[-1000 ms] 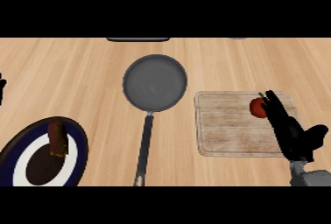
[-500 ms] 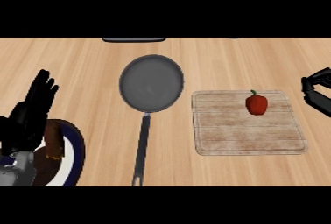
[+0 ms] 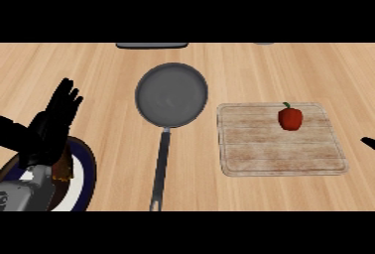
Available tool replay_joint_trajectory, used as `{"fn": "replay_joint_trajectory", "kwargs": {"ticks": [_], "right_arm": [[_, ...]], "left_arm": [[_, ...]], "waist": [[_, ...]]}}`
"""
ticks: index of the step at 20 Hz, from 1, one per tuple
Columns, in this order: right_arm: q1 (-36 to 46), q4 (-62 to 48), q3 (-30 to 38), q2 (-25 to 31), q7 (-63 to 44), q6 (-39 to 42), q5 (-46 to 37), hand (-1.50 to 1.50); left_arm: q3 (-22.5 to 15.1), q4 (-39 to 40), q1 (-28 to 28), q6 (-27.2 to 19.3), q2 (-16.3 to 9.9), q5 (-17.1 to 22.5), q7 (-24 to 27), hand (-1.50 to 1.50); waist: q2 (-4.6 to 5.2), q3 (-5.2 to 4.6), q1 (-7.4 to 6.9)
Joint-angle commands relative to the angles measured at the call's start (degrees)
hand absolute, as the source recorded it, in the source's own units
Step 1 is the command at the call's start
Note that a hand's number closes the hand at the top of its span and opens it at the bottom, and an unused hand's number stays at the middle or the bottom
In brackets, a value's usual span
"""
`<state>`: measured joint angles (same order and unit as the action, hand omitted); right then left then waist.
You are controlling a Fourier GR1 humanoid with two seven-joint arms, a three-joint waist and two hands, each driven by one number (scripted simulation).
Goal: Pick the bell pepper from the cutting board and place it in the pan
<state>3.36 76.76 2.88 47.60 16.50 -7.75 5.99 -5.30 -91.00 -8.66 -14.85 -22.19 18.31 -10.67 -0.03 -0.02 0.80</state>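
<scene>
Now the left hand (image 3: 55, 121) stands at the lower left, fingers straight and spread, holding nothing, over a dark-rimmed plate (image 3: 86, 171); earlier it was barely in view. The right hand (image 3: 368, 143), which then hovered at the bell pepper (image 3: 290, 118), has pulled back to the right edge, only a dark tip showing, so its fingers cannot be judged. One pepper sits untouched on the one cutting board (image 3: 282, 144), right of the one empty pan (image 3: 172, 95) on the desk (image 3: 102, 64). Picking has not begun.
</scene>
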Motion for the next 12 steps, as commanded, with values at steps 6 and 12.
{"fn": "replay_joint_trajectory", "kwargs": {"ticks": [6,12], "right_arm": [[10.26,1.63,-6.28,8.09,-13.14,8.29,-9.45,-1.5],[20.39,-0.63,-14.2,8.21,-23.67,15.29,-17.51,-1.5]], "left_arm": [[1.21,1.45,-3.23,2.1,0.73,-0.16,-0.53,0.0],[-0.24,3.13,-3.35,2.63,3.13,-1.2,0.71,0.0]], "waist": [[0.29,-0.05,-2.09],[0.44,-0.04,-2.6]]}}
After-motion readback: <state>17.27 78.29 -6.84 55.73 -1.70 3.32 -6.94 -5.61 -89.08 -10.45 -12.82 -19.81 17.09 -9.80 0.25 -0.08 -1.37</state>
